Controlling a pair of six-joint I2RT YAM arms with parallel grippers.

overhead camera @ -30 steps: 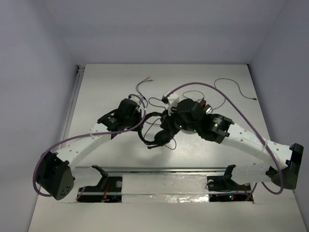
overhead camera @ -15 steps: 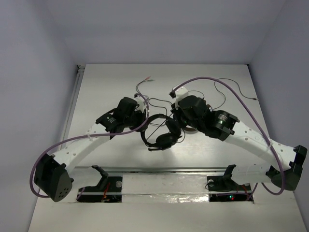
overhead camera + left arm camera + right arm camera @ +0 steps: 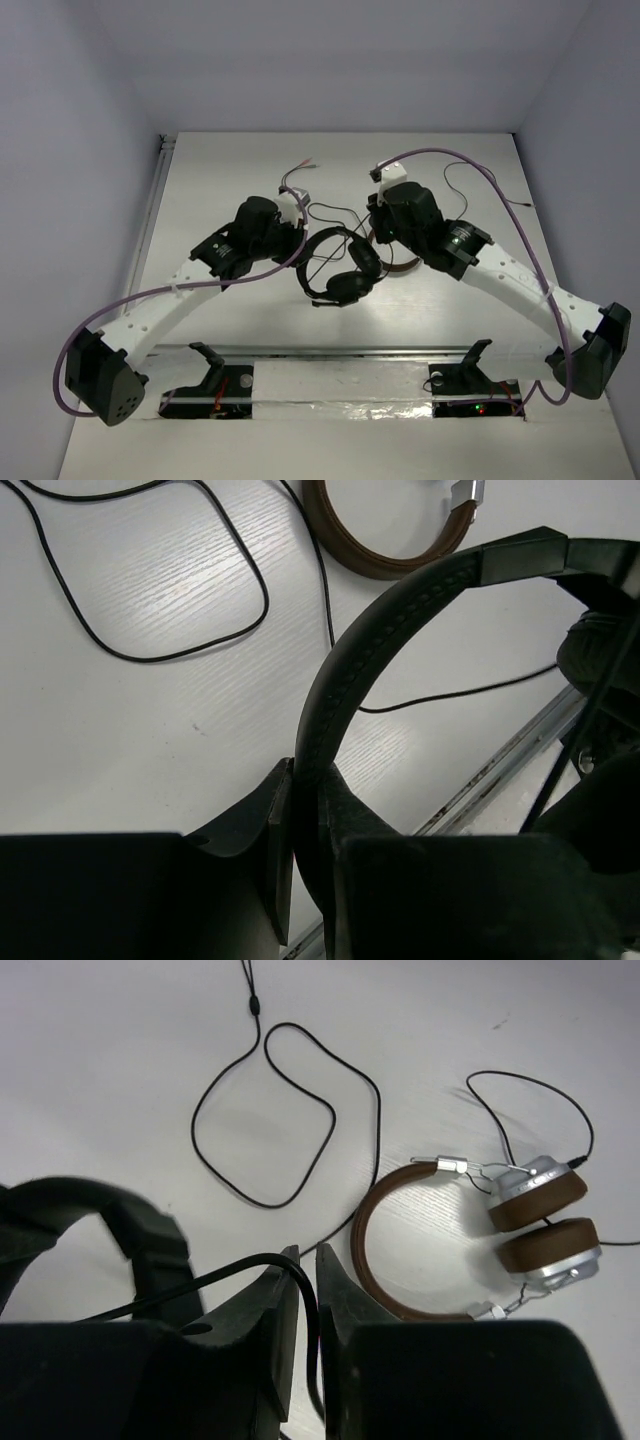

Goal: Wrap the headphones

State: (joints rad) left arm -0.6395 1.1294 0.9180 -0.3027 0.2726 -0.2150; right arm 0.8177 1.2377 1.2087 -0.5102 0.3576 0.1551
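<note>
The black headphones [image 3: 342, 268] hang just above the table's middle, earcups toward the near side. My left gripper [image 3: 305, 243] is shut on their padded headband [image 3: 350, 660], which rises between the fingers [image 3: 277, 810] in the left wrist view. Just behind and right of them, my right gripper [image 3: 374, 236] has its jaws nearly together on the thin black cable [image 3: 250, 1265], which arcs in from the headphones [image 3: 140, 1230] and runs down between the jaws. More cable loops [image 3: 325, 212] lie behind, ending in reddish plugs [image 3: 305, 165].
Brown-banded headphones with silver earcups [image 3: 540, 1220] lie flat under my right arm, their band [image 3: 402, 266] beside the black pair. Their thin cable [image 3: 480, 180] curls at the back right. A metal rail [image 3: 330, 352] crosses the near edge.
My right gripper has drawn back and to the right, away from the headphones, trailing the cable. The headphones have swung slightly right in my left gripper's hold.
</note>
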